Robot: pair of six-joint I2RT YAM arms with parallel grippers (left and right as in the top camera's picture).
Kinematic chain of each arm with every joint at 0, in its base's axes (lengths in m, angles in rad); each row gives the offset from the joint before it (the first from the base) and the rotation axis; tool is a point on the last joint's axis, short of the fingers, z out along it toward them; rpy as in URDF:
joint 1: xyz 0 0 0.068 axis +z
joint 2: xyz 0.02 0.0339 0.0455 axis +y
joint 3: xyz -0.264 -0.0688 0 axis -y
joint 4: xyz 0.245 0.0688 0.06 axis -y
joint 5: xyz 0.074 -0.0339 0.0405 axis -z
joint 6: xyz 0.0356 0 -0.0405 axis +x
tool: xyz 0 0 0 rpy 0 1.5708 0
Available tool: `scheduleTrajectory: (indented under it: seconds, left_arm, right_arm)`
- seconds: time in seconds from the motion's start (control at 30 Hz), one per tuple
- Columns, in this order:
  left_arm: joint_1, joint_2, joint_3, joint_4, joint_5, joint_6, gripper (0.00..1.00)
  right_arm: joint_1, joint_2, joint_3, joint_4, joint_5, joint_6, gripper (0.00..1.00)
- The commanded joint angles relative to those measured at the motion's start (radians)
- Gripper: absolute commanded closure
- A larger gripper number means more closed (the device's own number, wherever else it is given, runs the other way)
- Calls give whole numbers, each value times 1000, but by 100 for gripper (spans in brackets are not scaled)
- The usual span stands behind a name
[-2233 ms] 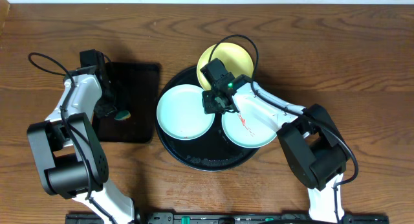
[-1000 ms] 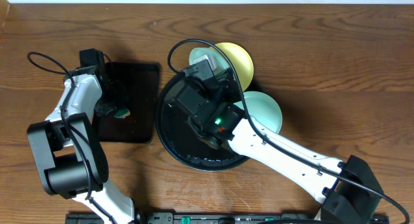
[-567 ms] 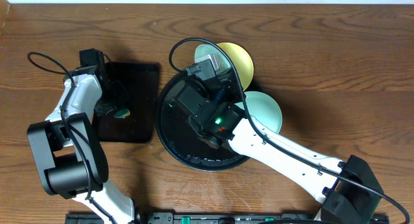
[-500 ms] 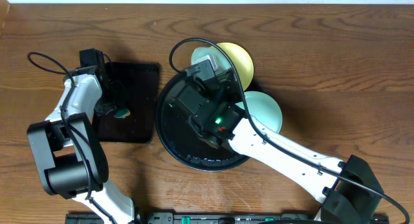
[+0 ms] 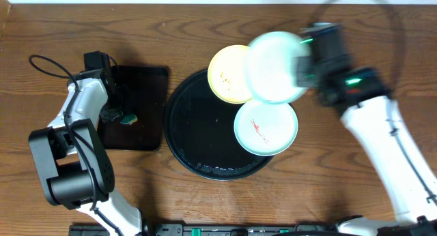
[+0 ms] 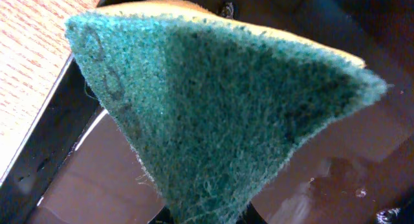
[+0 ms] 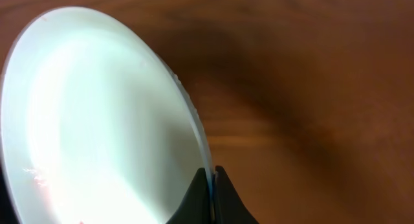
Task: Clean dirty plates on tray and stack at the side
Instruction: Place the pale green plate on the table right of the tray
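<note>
Right gripper point(image 7: 210, 183) – jaws clenched on rim of mint plate point(image 5: 273, 67), held aloft, blurred, partly over yellow plate point(image 5: 225, 76). Smeared plate point(image 5: 266, 127) on round tray point(image 5: 198, 137), right edge. Left gripper point(image 5: 116, 116) – jaws grasping green sponge point(image 6: 213, 120) over rectangular tray point(image 5: 140, 103).

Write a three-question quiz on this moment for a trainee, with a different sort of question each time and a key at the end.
1. True or false: the right gripper is shut on the rim of a mint-blue plate, holding it clear of the table.
2. Multiple choice: what does the left gripper hold? A) a green sponge B) a spoon C) nothing
3. Fill in the blank: seen from overhead, the plate with the red smear lies on the ___ side of the round black tray.

Key: 1 true; 2 A; 3 right.
</note>
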Motion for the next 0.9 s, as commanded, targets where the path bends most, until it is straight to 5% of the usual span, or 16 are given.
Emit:
scheduleTrajectory:
  seconds: [0.0,0.33,0.67,0.87]
  left_arm:
    - [-3,10,-8,0,-2,-5,92]
    - [-3,10,-8,4,-2,-5,92]
    - [-3,10,-8,27,-2,-5,92]
    - [-3,10,-8,46,-3,-4,92]
  right_arm:
    - [-201,20,0,-66,-164,61,99]
    - [-539,171,-96,-116,-198,61,99]
    - [-570,327,-166,-59,-224,28,99]
    - [-567,343,-147,-123,-267,-56,73]
